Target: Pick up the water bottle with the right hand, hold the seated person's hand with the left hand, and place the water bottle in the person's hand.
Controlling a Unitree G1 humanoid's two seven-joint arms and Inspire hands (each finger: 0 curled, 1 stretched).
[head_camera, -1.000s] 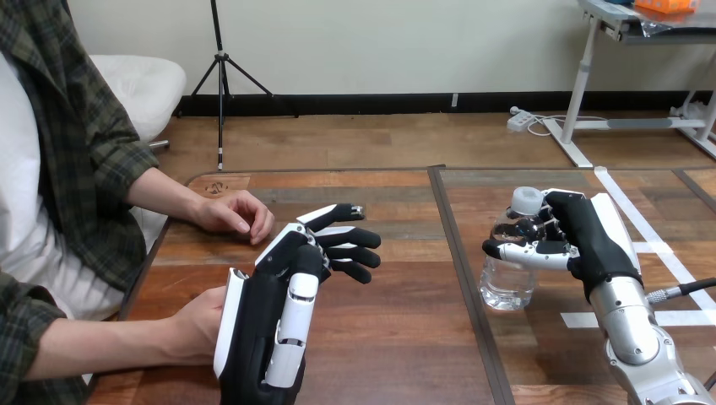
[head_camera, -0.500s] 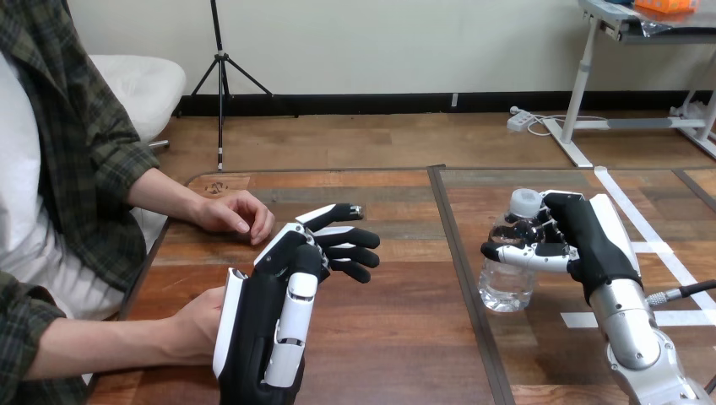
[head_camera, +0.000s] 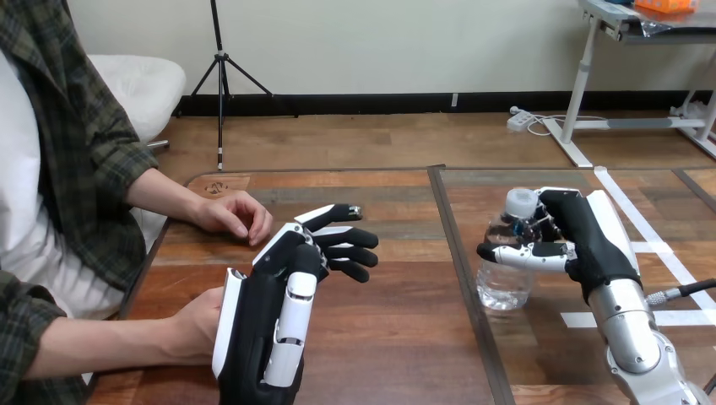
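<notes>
Firmly wrapped by the fingers and thumb of the robot's right hand (head_camera: 591,245), the water bottle (head_camera: 504,283) stands upright over the right half of the table (head_camera: 397,337). The left hand (head_camera: 262,329), fingers loose and gripping nothing, stands against the person's nearer hand (head_camera: 196,325) by the front-left edge. Done well, the carry likely means an upright bottle, slow leftward travel, and a firm right-hand hold kept throughout.

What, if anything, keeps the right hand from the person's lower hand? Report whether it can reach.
Probably not directly: the right hand, shut on the water bottle, has bare table to cross, but the left hand stands upright between it and the person's lower hand, screening it.
</notes>
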